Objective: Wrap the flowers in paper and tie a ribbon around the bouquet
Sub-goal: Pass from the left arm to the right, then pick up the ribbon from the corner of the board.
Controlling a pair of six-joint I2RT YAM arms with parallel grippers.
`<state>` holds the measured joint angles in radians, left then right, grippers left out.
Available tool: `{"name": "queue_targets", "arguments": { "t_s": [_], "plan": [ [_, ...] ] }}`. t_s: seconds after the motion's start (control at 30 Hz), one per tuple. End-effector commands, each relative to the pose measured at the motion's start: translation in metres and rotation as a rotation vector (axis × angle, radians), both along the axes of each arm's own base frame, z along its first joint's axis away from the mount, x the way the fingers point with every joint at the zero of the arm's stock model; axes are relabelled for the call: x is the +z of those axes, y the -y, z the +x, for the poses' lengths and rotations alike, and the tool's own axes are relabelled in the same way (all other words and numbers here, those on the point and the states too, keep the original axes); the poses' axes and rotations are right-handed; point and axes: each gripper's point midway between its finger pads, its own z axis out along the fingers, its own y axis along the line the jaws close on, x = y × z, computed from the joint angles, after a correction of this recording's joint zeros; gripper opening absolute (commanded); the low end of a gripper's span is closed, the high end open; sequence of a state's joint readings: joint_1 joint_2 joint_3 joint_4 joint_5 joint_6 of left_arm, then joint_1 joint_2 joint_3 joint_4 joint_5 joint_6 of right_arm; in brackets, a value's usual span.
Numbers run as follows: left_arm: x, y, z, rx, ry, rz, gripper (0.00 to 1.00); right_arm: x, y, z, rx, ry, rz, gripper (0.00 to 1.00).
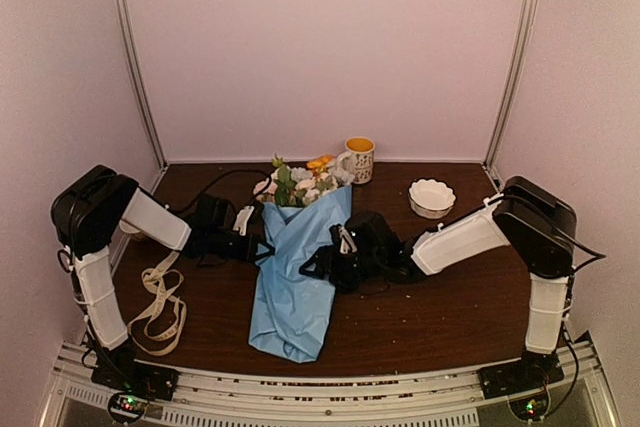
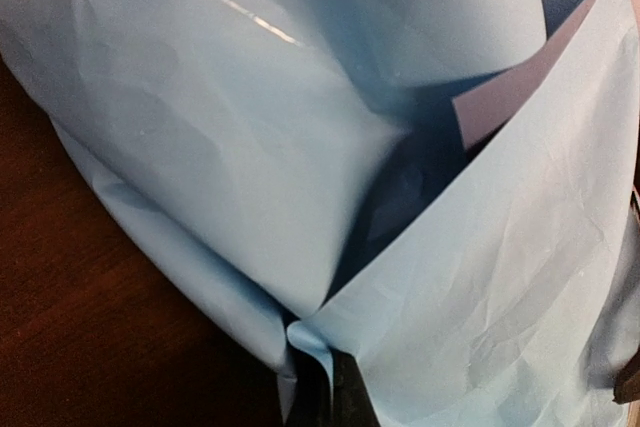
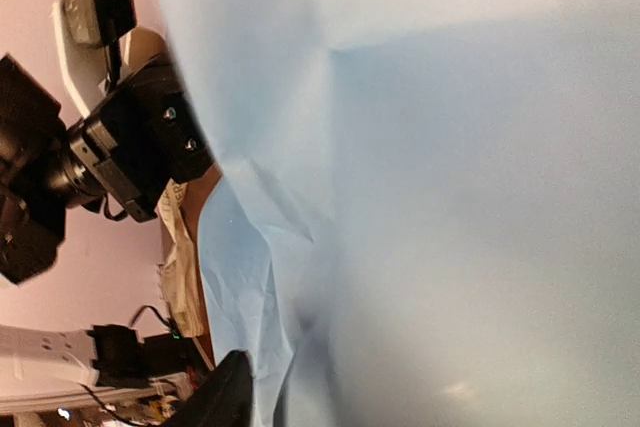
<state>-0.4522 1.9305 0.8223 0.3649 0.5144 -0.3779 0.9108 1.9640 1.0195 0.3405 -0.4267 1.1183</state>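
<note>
A lab robot booth: plain pale wall panels [image 1: 320,47] and aluminium corner posts [image 1: 135,57] enclose the dark brown wooden surface [image 1: 430,317], a slotted metal rail [image 1: 330,389] along its near edge.

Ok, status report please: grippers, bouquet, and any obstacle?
Left gripper shut on the paper. Right gripper at the paper, jaws unclear. Flowers wrapped, ribbon untied. Mug, bowl behind.

stems of flowers [image 1: 300,183] hidden inside paper [image 1: 292,292]; right gripper [image 1: 320,265] jaws unclear
</note>
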Motion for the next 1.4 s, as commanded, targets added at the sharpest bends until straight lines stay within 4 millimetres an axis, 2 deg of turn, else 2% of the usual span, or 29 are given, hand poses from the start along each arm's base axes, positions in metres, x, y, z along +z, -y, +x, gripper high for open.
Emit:
{"name": "queue_targets", "arguments": {
  "t_s": [0.0, 0.1, 0.17, 0.23, 0.4, 0.43, 0.57, 0.67, 0.77, 0.93, 1.03, 1.13, 1.23, 1.3, 1.37],
  "plan": [
    [-0.056, -0.022, -0.031, 0.039, -0.174, 0.092, 0.0, 0.011, -0.013, 0.012, -0.02, -0.004, 0.077, 0.4],
    [-0.052, -0.023, -0.031, 0.047, -0.164, 0.085, 0.0, 0.006, -0.009, 0.014, -0.027, -0.021, 0.059, 0.18],
    [-0.041, -0.024, -0.029, 0.049, -0.143, 0.073, 0.0, 0.004, -0.004, 0.014, -0.027, -0.02, 0.035, 0.08],
    [-0.032, -0.027, -0.028, 0.052, -0.125, 0.096, 0.01, 0.002, 0.002, 0.013, -0.019, -0.02, 0.007, 0.03],
    [-0.011, -0.048, -0.011, 0.182, -0.08, 0.188, 0.47, -0.008, 0.011, 0.008, 0.033, -0.026, -0.048, 0.0],
    [-0.003, -0.054, -0.005, 0.231, -0.058, 0.201, 0.52, -0.011, 0.013, 0.007, 0.04, -0.025, -0.06, 0.0],
    [0.048, -0.063, 0.005, 0.288, 0.04, 0.199, 0.56, -0.013, 0.02, 0.006, 0.055, -0.006, -0.087, 0.0],
    [0.087, -0.076, 0.003, 0.328, 0.1, 0.233, 0.57, -0.011, 0.019, 0.006, 0.077, 0.014, -0.094, 0.0],
    [0.105, -0.098, -0.011, 0.384, 0.099, 0.295, 0.59, -0.007, 0.017, 0.007, 0.098, 0.043, -0.095, 0.0],
    [0.092, -0.15, -0.047, 0.527, -0.007, 0.487, 0.59, -0.005, 0.011, 0.006, 0.142, 0.069, -0.083, 0.0],
    [0.093, -0.167, -0.069, 0.601, -0.076, 0.51, 0.59, -0.006, 0.009, 0.003, 0.169, 0.073, -0.075, 0.0],
    [0.094, -0.19, -0.081, 0.704, -0.073, 0.55, 0.56, -0.004, 0.008, 0.001, 0.192, 0.089, -0.072, 0.0],
    [0.092, -0.211, -0.08, 0.759, -0.084, 0.588, 0.54, -0.004, 0.008, 0.001, 0.219, 0.108, -0.092, 0.0],
    [0.093, -0.219, -0.069, 0.758, -0.089, 0.614, 0.56, -0.004, 0.009, 0.0, 0.232, 0.117, -0.106, 0.0],
    [0.083, -0.228, -0.057, 0.733, -0.135, 0.672, 0.58, -0.005, 0.009, 0.0, 0.241, 0.123, -0.112, 0.0]
  ]
}}
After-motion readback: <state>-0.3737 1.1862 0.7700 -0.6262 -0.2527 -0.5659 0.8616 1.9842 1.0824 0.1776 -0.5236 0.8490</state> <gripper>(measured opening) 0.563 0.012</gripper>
